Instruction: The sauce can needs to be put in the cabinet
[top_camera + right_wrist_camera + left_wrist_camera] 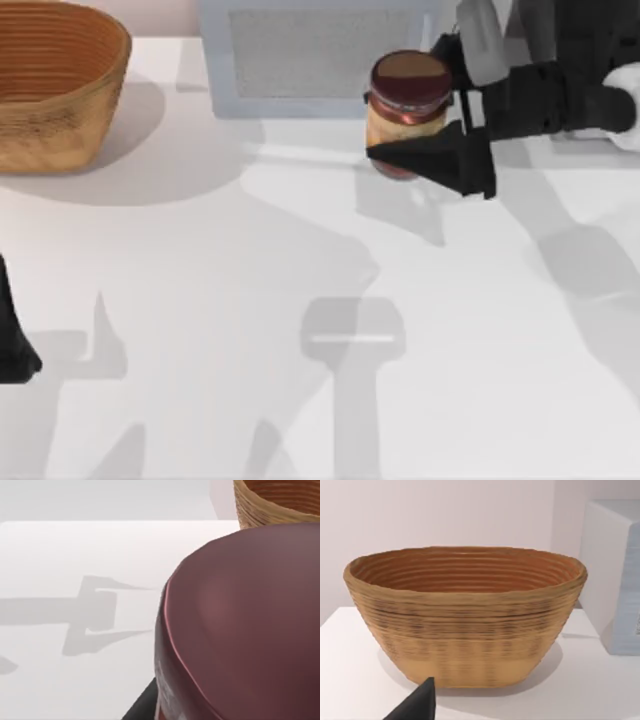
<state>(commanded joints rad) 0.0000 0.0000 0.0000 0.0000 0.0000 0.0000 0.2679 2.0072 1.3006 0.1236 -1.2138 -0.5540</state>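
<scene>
Two black fingers of the right gripper [425, 105] pinch the small maroon-lidded, orange-labelled sauce can [407, 112] (held aloft) before the grey cabinet [315, 55] at the white table's [250, 330] far edge; the left gripper [15, 345], grip unreadable, waits at the left edge.

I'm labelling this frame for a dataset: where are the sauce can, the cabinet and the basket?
sauce can [409, 78]: top view, on its dark maroon lid.
cabinet [320, 55]: top view, on its speckled grey door panel.
basket [465, 630]: left wrist view, on its woven outer wall.
</scene>
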